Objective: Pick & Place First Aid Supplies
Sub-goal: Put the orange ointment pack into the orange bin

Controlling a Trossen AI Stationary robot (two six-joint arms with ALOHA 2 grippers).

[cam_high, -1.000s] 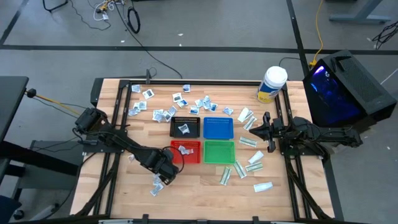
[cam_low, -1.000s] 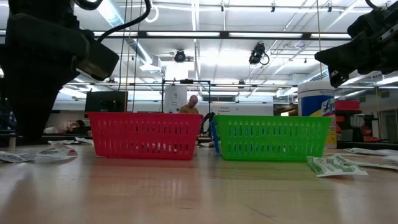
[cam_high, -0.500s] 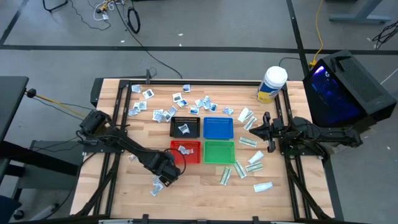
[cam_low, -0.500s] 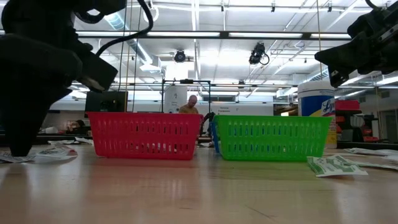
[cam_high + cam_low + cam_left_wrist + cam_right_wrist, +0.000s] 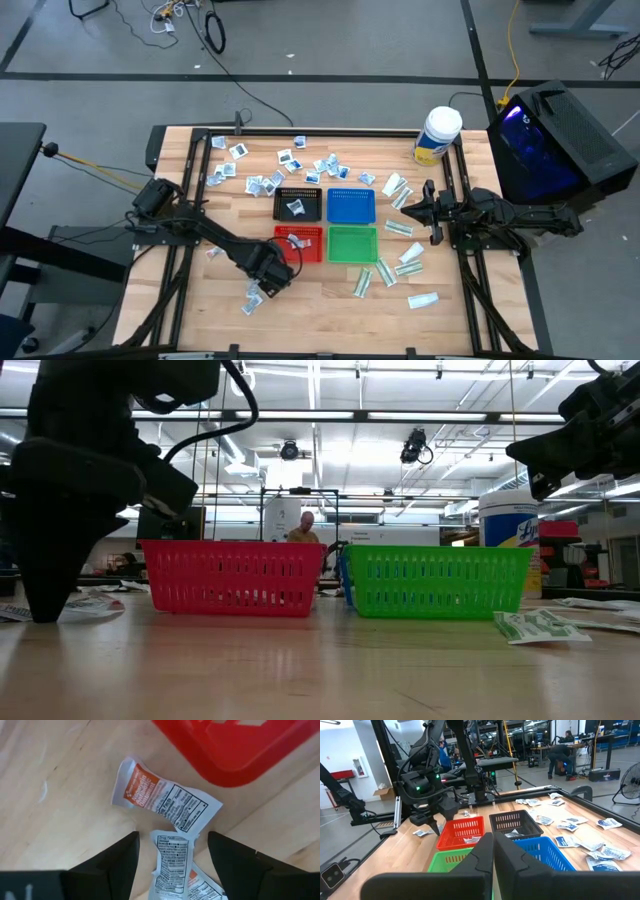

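Left gripper (image 5: 171, 851) over packets (image 5: 172, 865) beside red tray (image 5: 235, 745), fingers apart, nothing held. Lower packet cut off; white w/ orange panel, black print. Right gripper (image 5: 427, 212) closed, empty, at table's right.

Grey concrete floor (image 5: 330, 70) around the wooden table (image 5: 320, 300), crossed by dark floor lines, with loose black cables (image 5: 215, 30) and a yellow cable (image 5: 513, 50) lying on it. Open workshop hall beyond the table: high ceiling with long strip lights (image 5: 330, 415) and exposed beams, black metal frames, a white wall (image 5: 350, 750) with a cardboard box (image 5: 382, 794) at its foot. Distant workbenches with people (image 5: 560, 755) at them, one person (image 5: 303, 530) seen far off past the table.
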